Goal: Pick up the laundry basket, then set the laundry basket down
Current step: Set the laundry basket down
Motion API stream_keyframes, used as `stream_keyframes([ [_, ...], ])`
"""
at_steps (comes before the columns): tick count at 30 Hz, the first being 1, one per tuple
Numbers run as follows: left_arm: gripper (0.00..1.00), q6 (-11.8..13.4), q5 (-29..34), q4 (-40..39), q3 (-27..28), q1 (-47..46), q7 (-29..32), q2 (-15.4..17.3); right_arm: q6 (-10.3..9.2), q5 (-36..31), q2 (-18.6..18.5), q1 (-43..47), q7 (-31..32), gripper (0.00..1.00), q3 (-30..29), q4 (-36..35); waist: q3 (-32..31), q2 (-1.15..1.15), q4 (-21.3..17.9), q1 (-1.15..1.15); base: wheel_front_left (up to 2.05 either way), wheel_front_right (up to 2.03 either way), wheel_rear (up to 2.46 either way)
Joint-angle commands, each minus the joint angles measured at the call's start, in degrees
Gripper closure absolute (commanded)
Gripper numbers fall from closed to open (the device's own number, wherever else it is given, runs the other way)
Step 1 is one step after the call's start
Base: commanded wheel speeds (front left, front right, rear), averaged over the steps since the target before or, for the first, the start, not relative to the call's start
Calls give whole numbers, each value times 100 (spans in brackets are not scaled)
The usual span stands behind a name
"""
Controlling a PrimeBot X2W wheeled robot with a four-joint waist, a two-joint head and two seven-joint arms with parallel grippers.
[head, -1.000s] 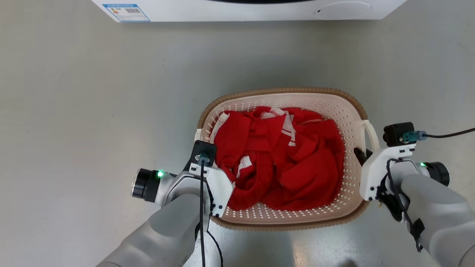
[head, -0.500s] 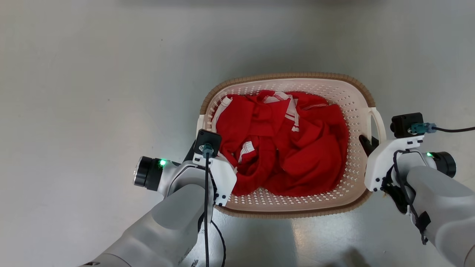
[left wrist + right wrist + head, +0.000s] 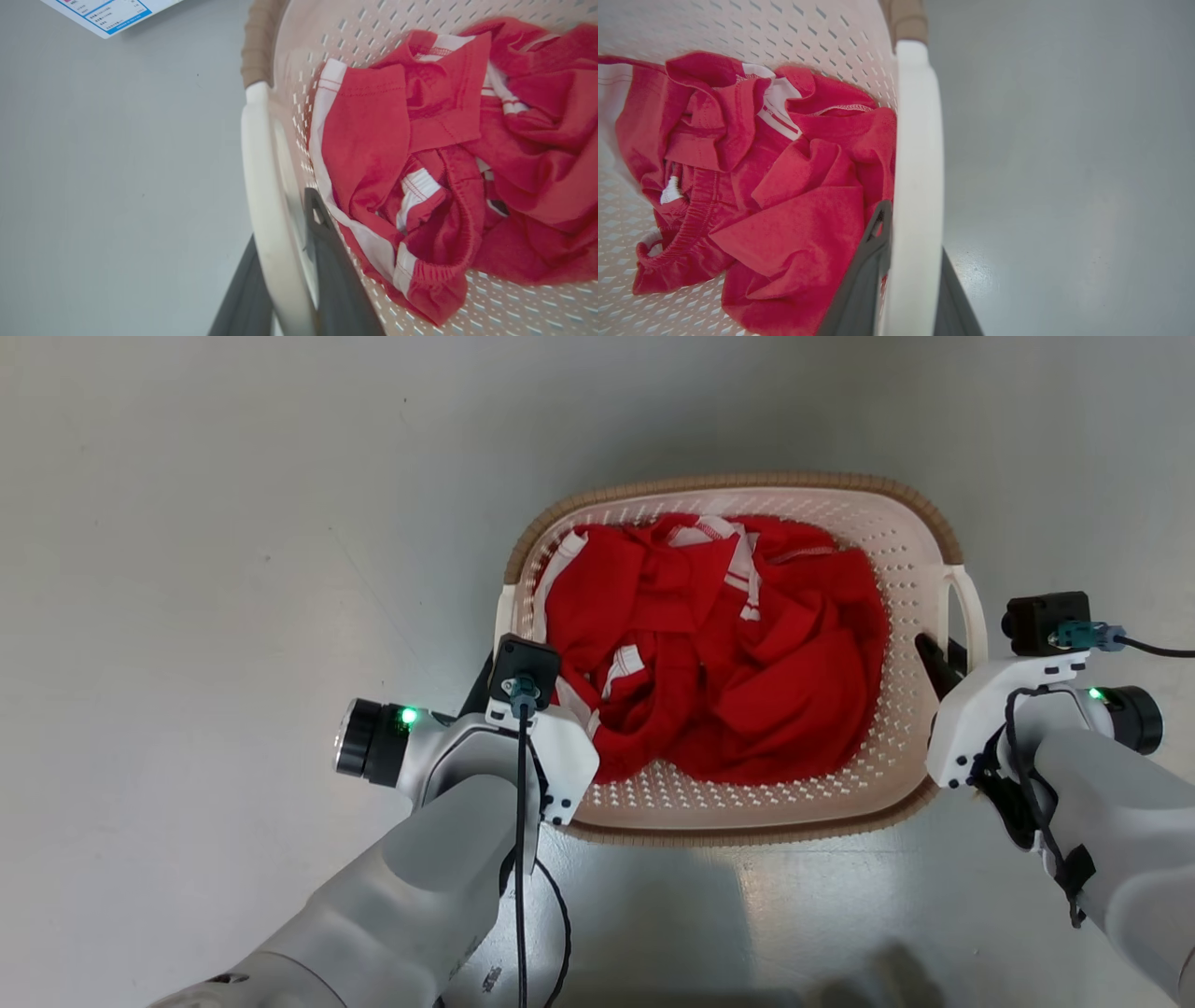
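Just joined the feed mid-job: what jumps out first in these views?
A heap of red clothes with white stripes lies in the cream laundry basket, mid head view against the grey floor. The left gripper straddles the basket's left handle and the right gripper its right handle, one dark finger inside and one outside each.
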Motion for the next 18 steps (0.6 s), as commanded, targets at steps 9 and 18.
stream_keyframes([
  [9,100,178,126,-5,8,-62,-174,206,11,-2,-291,58,-314,100,30,107,149,0,25,0,0,0,0],
  [18,100,164,113,-2,8,-127,-176,206,11,36,-320,27,-351,100,57,121,262,0,32,0,0,0,0],
])
